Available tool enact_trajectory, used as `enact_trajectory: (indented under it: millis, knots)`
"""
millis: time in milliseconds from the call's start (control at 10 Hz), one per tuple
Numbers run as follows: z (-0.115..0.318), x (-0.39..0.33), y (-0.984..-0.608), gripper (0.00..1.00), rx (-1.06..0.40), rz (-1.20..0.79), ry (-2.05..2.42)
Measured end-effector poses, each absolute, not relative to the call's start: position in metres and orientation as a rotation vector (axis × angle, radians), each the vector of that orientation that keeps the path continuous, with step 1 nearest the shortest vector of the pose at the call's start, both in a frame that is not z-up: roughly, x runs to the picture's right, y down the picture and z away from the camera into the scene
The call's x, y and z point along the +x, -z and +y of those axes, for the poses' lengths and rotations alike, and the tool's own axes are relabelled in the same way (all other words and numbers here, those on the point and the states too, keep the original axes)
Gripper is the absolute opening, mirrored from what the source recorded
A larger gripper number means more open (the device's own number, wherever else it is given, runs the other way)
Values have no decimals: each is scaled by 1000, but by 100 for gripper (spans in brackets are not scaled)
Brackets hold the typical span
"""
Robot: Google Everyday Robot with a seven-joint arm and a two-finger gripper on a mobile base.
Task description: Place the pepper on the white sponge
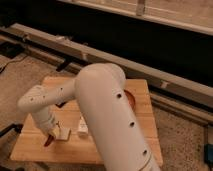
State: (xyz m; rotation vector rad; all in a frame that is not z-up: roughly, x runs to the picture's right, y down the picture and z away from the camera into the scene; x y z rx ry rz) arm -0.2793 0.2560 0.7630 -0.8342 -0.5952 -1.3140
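The small red pepper (48,140) sits low at the front left of the wooden table (30,149), right at the left edge of the white sponge (63,133). The sponge is a pale flat pad lying on the table. My gripper (52,134) hangs from the white wrist directly over the pepper and the sponge's left edge. Whether the pepper is still held or rests on the table or the sponge cannot be made out. My bulky white arm (102,95) reaches in from the lower right and hides the middle of the table.
A slim white bottle (82,126) lies just right of the sponge. A reddish-brown object (131,98) peeks out behind the arm at the table's right side. A metal rail (165,75) and a dark wall run along the floor behind the table.
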Motion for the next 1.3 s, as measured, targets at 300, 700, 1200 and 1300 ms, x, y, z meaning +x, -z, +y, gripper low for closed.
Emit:
enact_trajectory:
  millis: [300,700,1200,1300]
  knots:
    - [253,-275,-766,53,-838,-581,1300]
    - [250,-271,-769,80,-837,-563,1292]
    - [248,-271,-770,80,-835,-550,1294]
    - [248,-271,-770,80,-835,-548,1294]
